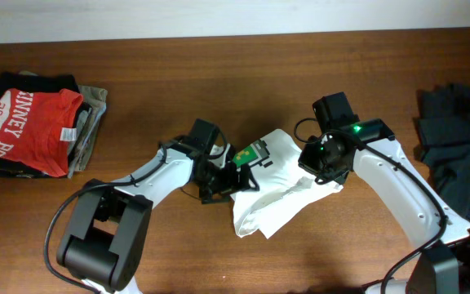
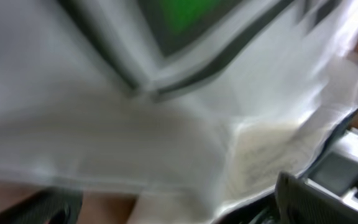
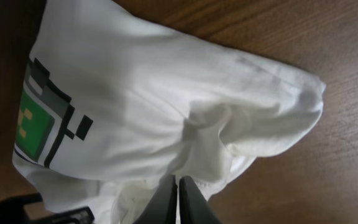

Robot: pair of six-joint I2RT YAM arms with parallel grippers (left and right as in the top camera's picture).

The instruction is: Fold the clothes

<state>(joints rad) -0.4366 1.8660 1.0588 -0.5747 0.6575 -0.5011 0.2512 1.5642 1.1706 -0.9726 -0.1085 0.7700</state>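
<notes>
Overhead, you see the white shirt (image 1: 280, 196) bunched in a heap at the middle of the table (image 1: 219, 65). Your left gripper (image 1: 223, 175) is against its left edge and your right gripper (image 1: 326, 167) is above its right edge. A red shirt (image 1: 23, 122) lies folded at the far left.

Left wrist: blurred white cloth fills your frame, with the green patch (image 2: 188, 15) at the top and one dark finger (image 2: 309, 199) at lower right. You cannot tell how wide that pincer stands.

Right wrist: your fingertips are nearly together, empty, above the shirt, with only a sliver of white between them.
</notes>
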